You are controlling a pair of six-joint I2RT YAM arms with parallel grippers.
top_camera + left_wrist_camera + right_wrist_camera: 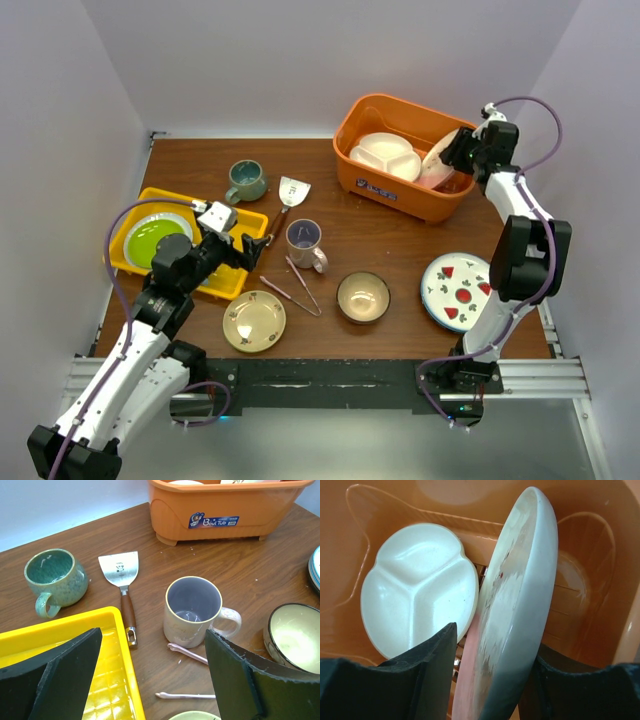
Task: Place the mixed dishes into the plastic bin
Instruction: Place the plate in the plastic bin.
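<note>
The orange plastic bin [345, 130] stands at the back right and holds a white divided plate [415, 605]. A pink floral plate [520, 605] stands on edge inside it, between the fingers of my right gripper [492, 680]; a thin gap shows beside the left finger. My left gripper [155, 675] hangs open and empty over the table by the yellow tray [110, 680]. Ahead of it stand a lavender mug [192, 610] and a teal mug [55, 577]. A bronze bowl [363, 296], a cream plate [254, 320], a strawberry plate [458, 290] and a lime-green plate [155, 238] lie about.
A metal spatula [120, 572] lies between the two mugs. Thin pink tongs [187, 652] lie just in front of the lavender mug. The lime-green plate rests in the yellow tray at the left. White walls close in the table on three sides.
</note>
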